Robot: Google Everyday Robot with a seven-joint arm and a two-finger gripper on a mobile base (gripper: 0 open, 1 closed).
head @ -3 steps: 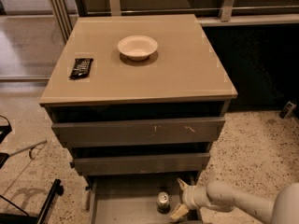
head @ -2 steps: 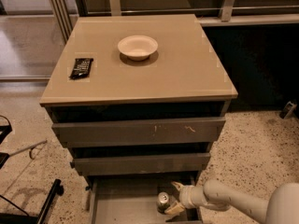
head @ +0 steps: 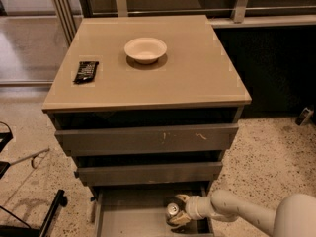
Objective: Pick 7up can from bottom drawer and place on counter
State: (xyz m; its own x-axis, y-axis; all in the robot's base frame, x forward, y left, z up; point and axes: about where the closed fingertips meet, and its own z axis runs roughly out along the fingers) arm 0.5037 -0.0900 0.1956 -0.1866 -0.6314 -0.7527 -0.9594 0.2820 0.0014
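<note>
The 7up can (head: 172, 210) stands upright on the floor of the pulled-out bottom drawer (head: 128, 216), its silver top showing. My gripper (head: 179, 210) reaches in from the right at drawer level, just to the can's right. It is open, with one finger behind the can's right side and one in front, both close to it. The can rests on the drawer floor. The tan counter (head: 197, 78) tops the cabinet above.
A cream bowl (head: 145, 49) sits mid-back on the counter and a dark snack bar (head: 86, 71) lies at its left edge. Two shut drawers (head: 148, 139) overhang the open one. A black stand leg (head: 52, 214) lies on the floor at left.
My gripper has moved left inside the bottom drawer, from beside the can to straddling its right side. The can has stayed in place.
</note>
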